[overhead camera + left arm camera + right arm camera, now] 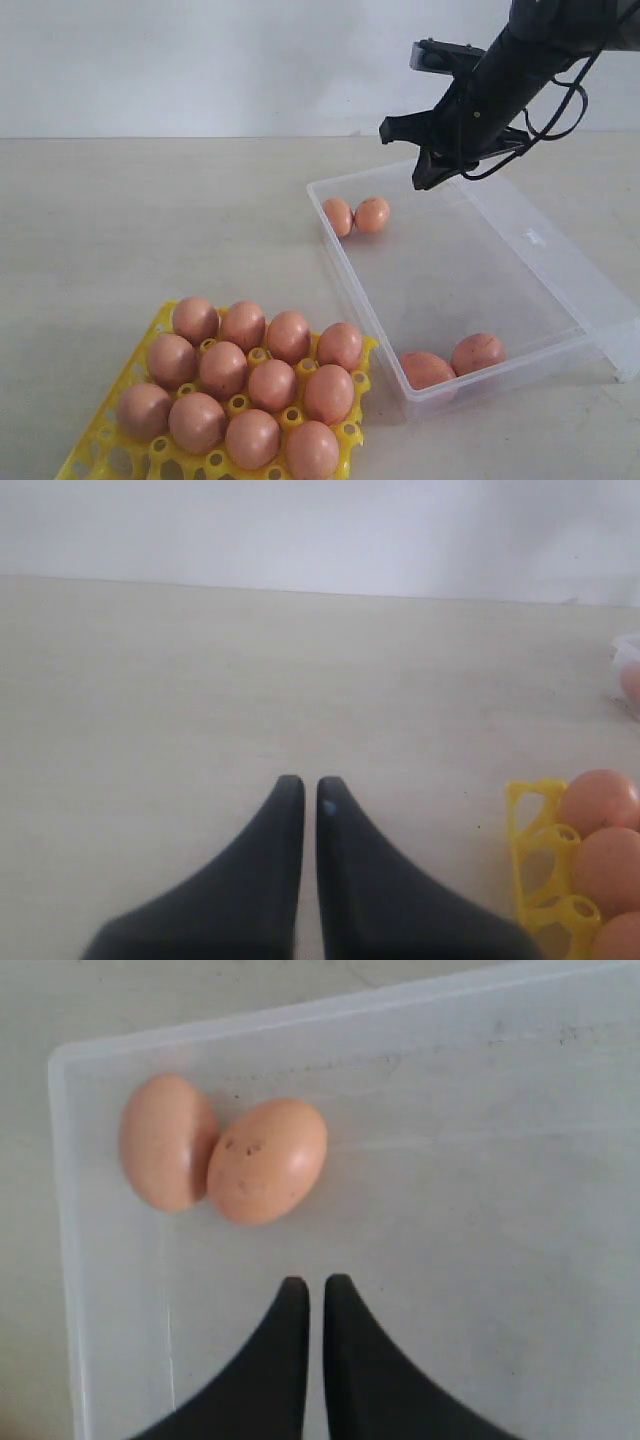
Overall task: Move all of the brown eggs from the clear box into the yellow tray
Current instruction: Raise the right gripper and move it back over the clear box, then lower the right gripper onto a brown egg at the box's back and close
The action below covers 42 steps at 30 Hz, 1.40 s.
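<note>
Since the right gripper (425, 180) hangs above the far end of the clear box (460, 270) with its jaws pinched together on nothing, job one is spreading them wide before it drops. Four brown eggs are left in the box: a touching pair (355, 215) in the far corner on the tray side, directly ahead of the gripper, and another pair (452, 361) at the near end. I'd go for the speckled one (267, 1160), since its free side faces the open floor of the box. Come straight down, straddle its short axis, ease one finger into the crease where its neighbour (167, 1140) touches, then close softly so nothing cracks or rolls. The yellow tray (90, 455) sits just off the box's near corner, twelve eggs in. The left gripper (310, 785) is clenched and empty, beyond the tray from the box.
</note>
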Available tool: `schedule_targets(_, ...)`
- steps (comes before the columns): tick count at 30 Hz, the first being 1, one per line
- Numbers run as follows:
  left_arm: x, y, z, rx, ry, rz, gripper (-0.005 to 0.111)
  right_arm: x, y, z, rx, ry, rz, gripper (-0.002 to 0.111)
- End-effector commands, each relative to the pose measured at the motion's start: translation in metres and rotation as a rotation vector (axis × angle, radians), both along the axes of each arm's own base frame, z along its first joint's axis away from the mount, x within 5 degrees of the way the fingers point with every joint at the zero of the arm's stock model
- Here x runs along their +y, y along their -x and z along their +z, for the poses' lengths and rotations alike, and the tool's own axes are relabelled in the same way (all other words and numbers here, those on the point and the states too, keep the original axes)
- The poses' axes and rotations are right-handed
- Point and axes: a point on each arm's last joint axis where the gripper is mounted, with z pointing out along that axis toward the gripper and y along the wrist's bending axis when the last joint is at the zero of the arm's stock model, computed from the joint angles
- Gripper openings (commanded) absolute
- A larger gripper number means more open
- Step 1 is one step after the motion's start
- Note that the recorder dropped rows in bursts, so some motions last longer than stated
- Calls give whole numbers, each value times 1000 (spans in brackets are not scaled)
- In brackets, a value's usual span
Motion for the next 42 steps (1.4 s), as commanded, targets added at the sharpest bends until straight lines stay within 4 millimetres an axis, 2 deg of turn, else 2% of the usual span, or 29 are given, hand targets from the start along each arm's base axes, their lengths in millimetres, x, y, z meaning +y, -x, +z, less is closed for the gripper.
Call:
schedule_targets(1,0,0,-1,-5,-4,-2,4,-4,-7,5,-37,6,54,0)
schedule_targets(3,0,0,-1,-5,-4,-2,4,-4,-9,5,-51,8,49,3)
schedule_targets(5,0,0,-1,-5,-4,-2,4,-4,-10,6,-60,-5,41,12)
schedule_targets(9,0,0,-1,-5,-4,-2,4,-3,-12,6,-78,-20,15,45)
schedule_targets(11,0,0,-1,-5,-4,-2,4,-3,-14,2,-62,-42,-47,52)
schedule_targets(14,0,0,-1,-5,-4,-2,4,-2,-17,-12,10,-103,-165,50)
schedule_targets(23,0,0,-1,-5,-4,-2,4,7,-27,-59,110,-217,-234,50)
schedule_targets(30,0,0,-1,-5,-4,-2,4,9,-35,-71,92,-282,-296,50)
schedule_targets(37,0,0,-1,-5,-4,-2,4,18,-40,-85,83,-393,-267,50)
schedule_targets(42,0,0,-1,-5,-4,-2,4,17,-41,-89,74,-386,-267,50)
